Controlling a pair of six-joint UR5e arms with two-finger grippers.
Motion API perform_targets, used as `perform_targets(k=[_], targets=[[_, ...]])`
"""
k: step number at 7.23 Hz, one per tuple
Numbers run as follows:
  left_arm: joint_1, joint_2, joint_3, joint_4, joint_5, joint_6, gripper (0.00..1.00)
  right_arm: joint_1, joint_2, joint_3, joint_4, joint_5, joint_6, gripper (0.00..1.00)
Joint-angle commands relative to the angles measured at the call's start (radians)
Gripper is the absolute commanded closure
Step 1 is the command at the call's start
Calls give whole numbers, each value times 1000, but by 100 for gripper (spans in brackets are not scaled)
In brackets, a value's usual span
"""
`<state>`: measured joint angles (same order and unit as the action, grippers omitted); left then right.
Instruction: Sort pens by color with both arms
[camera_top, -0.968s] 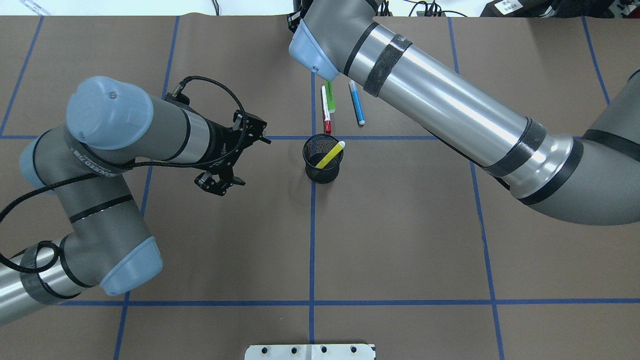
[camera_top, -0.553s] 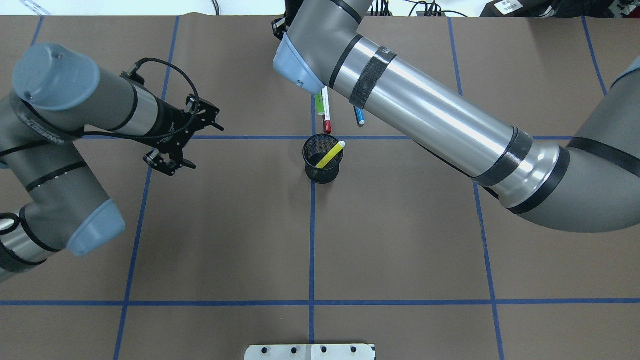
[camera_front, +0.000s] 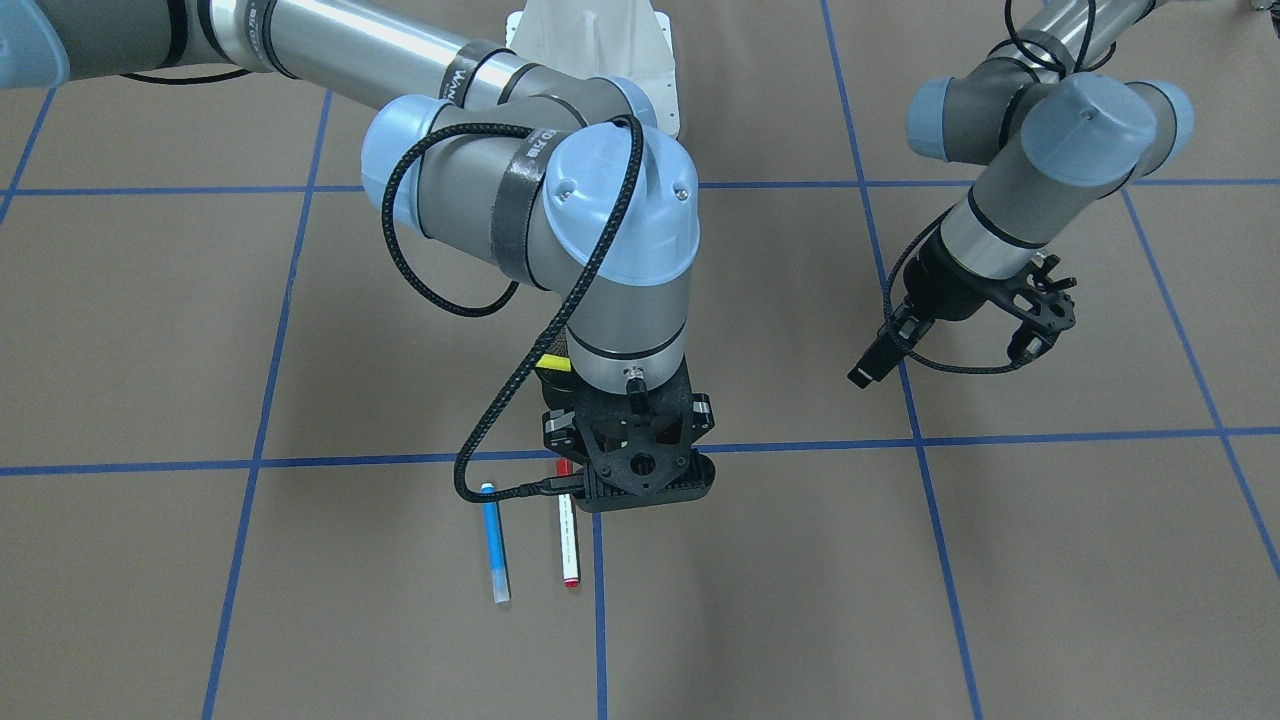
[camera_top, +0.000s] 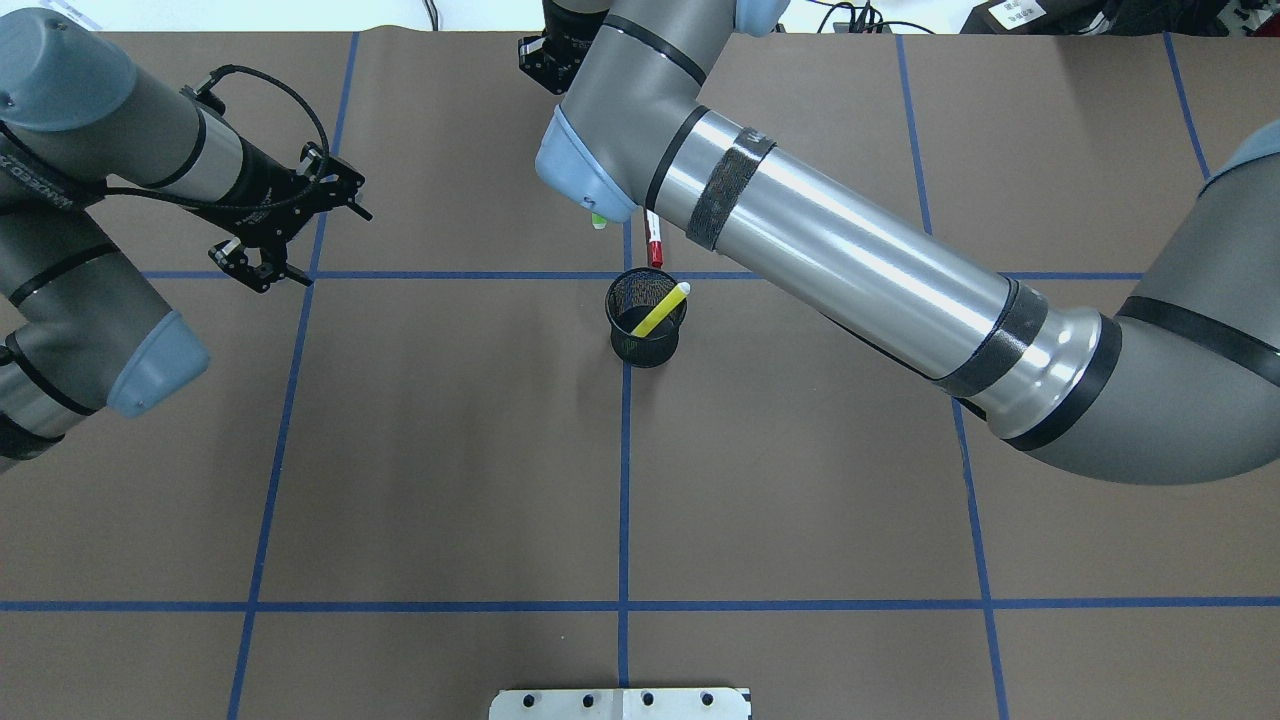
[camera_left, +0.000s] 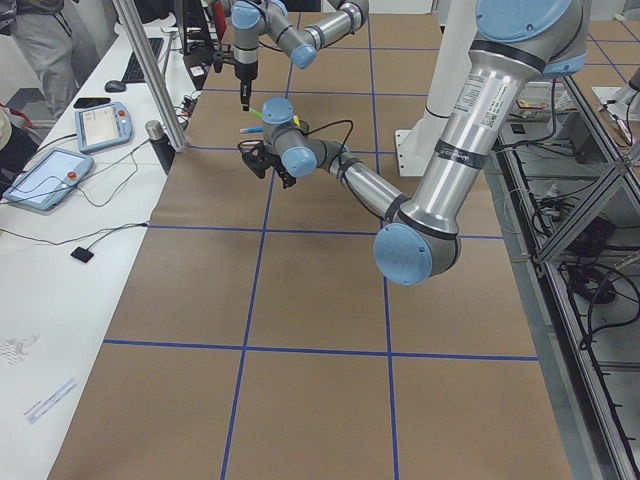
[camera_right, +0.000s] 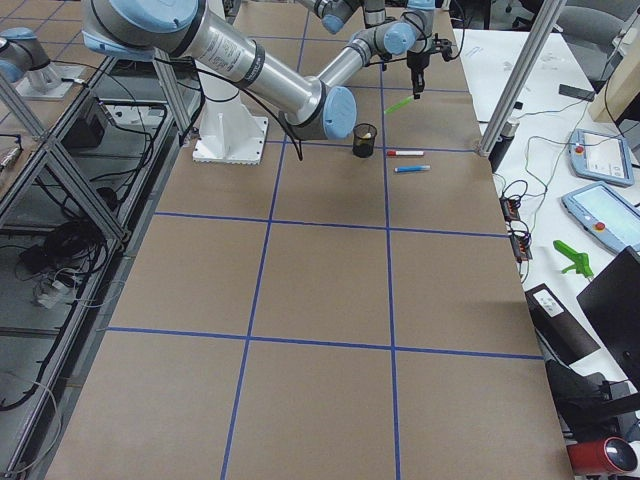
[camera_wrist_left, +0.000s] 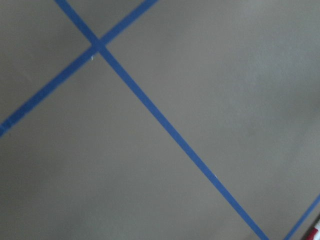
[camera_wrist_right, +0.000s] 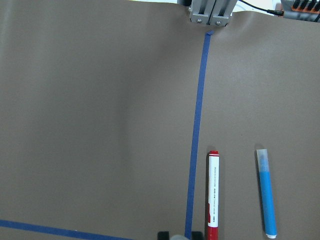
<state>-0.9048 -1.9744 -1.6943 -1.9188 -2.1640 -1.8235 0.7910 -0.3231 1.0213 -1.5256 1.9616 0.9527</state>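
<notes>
My right gripper (camera_front: 640, 485) hangs over the far middle of the table, shut on the lime green pen (camera_right: 398, 104). That pen is lifted and tilted, and only its tip (camera_top: 598, 220) shows under the arm's elbow. The red-capped white pen (camera_wrist_right: 213, 195) and the blue pen (camera_wrist_right: 267, 195) lie side by side on the paper just below that gripper. The yellow pen (camera_top: 662, 308) leans in the black mesh cup (camera_top: 645, 320). At the far left, my left gripper (camera_top: 338, 249) is open and holds nothing.
Brown paper with a blue tape grid (camera_top: 624, 480) covers the table. The white base plate (camera_top: 620, 703) is at the near edge. A side desk with tablets (camera_left: 60, 170) and a metal post (camera_left: 150, 80) runs along the far side, with empty chairs by it.
My left arm has drawn back to the far left, gripper still open. The right arm has moved slightly leftward, still holding the green pen.
</notes>
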Motion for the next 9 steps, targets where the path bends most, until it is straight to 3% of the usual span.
perform_targets(k=[1,8,9], targets=[[-11,0,15,0,-4,10,1,-4,-7,-55,80,-3,23,80],[-19,-27,18,10,-14,-149,1,-18,-4,-73,120,-56,17,74],[-19,-38,18,10,-13,-216,1,-18,-4,-73,122,-56,18,63]])
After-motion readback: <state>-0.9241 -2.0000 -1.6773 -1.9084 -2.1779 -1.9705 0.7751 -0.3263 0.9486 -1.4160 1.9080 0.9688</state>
